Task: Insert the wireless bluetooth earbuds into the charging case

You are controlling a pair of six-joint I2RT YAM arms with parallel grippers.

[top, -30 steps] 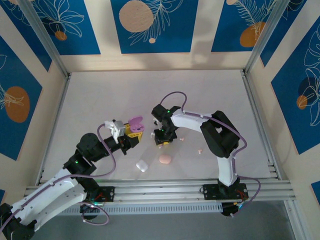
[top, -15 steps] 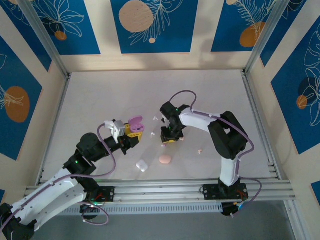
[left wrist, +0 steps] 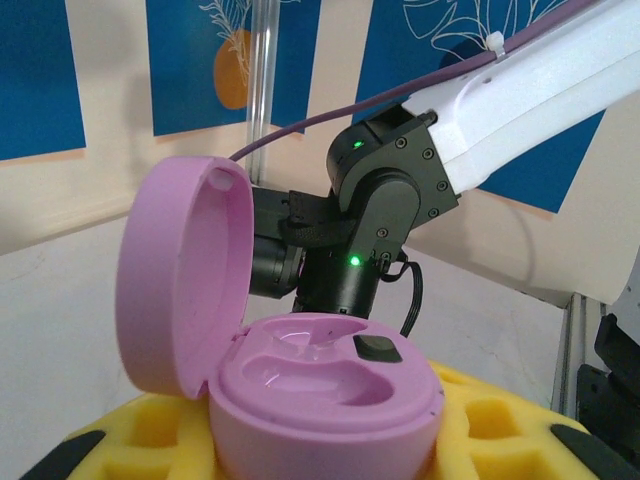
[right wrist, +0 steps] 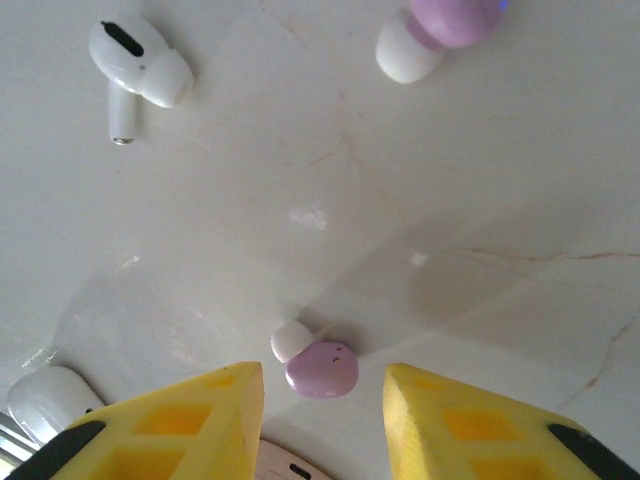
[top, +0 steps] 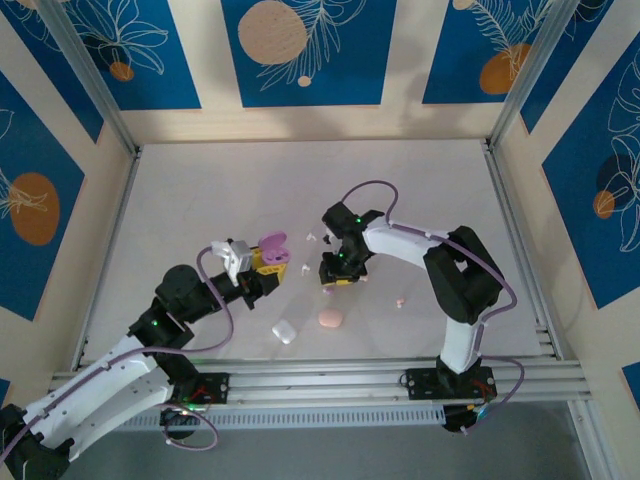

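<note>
Top external view: left fingers (top: 264, 264) closed on the lilac charging case (top: 272, 247), left of mid-bench (top: 200, 190); right fingers (top: 337, 277) just beside it to the right, pointing down; a white case (top: 284, 331) and a pink case (top: 330, 318) lie shut nearer the arm bases; one small bud (top: 400, 301) lies apart, to the right. Right wrist view: yellow pads spread open; one lilac earbud (right wrist: 320, 368) lies on the bench in the gap between them — touching neither pad; a second lilac earbud (right wrist: 440, 25) at the far edge; a white stemmed earbud (right wrist: 140, 75) well apart on the left. Left wrist view: case sits upright between the yellow pads, lid (left wrist: 180, 290) hinged open — two sockets (left wrist: 300, 365) facing up, right arm close behind.
</note>
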